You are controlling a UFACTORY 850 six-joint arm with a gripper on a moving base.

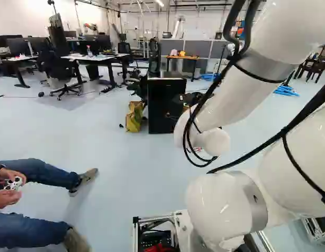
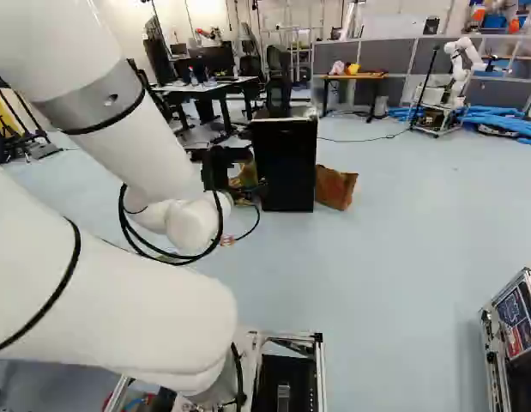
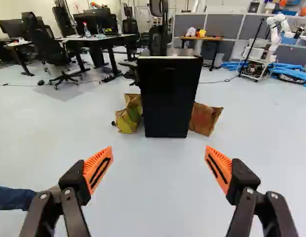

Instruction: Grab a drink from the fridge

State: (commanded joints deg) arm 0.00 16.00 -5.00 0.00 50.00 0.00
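Observation:
In the right base view my gripper (image 2: 220,168) shows as a dark shape at the arm's end, held up in front of and left of the black fridge (image 2: 285,163). The wrist view has the gripper (image 3: 158,154) open, its orange-padded fingers wide apart with only floor seen between them. Straight ahead, beyond the fingertips, stands the fridge (image 3: 170,98), upright with a pale top and its dark front closed. The left base view shows the fridge (image 1: 158,107) partly behind the arm. No drink can be seen.
A yellow-green bag (image 3: 129,114) and a brown bag (image 3: 205,118) flank the fridge. Behind are desks (image 3: 101,38), office chairs and a small table (image 3: 202,38). Another robot (image 2: 461,69) stands far right beside blue hoses. A seated person's legs (image 1: 41,173) extend near the base's left.

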